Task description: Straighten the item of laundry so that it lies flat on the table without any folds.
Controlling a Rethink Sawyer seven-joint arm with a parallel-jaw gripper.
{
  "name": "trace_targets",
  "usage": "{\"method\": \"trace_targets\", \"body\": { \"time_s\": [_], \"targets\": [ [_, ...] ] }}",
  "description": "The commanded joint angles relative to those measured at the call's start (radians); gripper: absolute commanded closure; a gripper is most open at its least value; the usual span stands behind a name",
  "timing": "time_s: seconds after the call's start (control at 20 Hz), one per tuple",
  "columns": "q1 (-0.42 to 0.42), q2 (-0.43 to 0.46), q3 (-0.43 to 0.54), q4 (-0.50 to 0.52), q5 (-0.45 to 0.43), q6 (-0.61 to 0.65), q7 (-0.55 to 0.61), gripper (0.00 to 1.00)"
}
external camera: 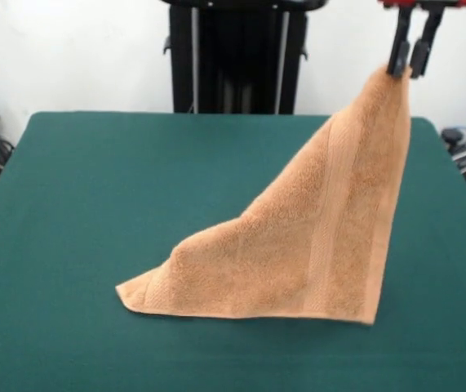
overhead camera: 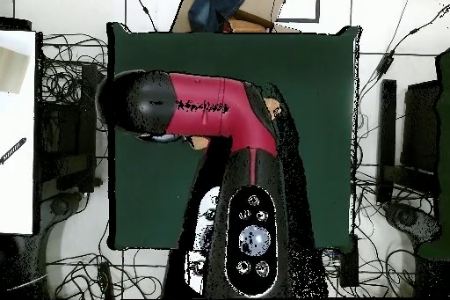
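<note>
while held aloft by one corner, small rectangular peach-orange terry-cloth towel (external camera: 314,237) noted as raised in a taut diagonal sheet rather than lying flat. black two-fingered gripper (external camera: 407,64) found clamped together on that top corner, at the upper right of the front view. likely purpose of the hold, as a judgement: lifting one corner to let the cloth's own weight pull out folds before drawing it across and lowering it.

lower edge of towel resting on the large dark green felt-like surface (external camera: 94,204), somewhat toward the near right of its middle in the front view; opposite low corner spread out to the left, in contact with the felt. woven band stripe visible running up the cloth parallel to the right-hand hem. a soft crease or hump noted near the lower left, where the lifted part meets the resting part. not yet flat; task judged incomplete.

overhead view: towel almost wholly hidden beneath the red and black arm (overhead camera: 211,112); only small orange patches showing beside it. gripper not discernible there.
</note>
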Motion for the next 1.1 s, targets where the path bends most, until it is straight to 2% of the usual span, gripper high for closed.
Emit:
{"method": "trace_targets", "body": {
  "time_s": [0.05,0.5,0.8,0.95,1.1],
  "targets": [
    [0.000,-0.051,-0.013,0.050,0.033,0.097,0.200,1.00],
    [-0.047,-0.068,0.019,0.069,0.063,0.089,0.136,1.00],
    [-0.110,-0.120,0.029,0.029,0.068,0.225,0.057,1.00],
    [-0.128,-0.128,0.035,0.017,0.065,0.251,0.043,1.00],
    [-0.143,-0.130,0.039,0.043,0.057,0.218,0.025,1.00]
  ]
}}
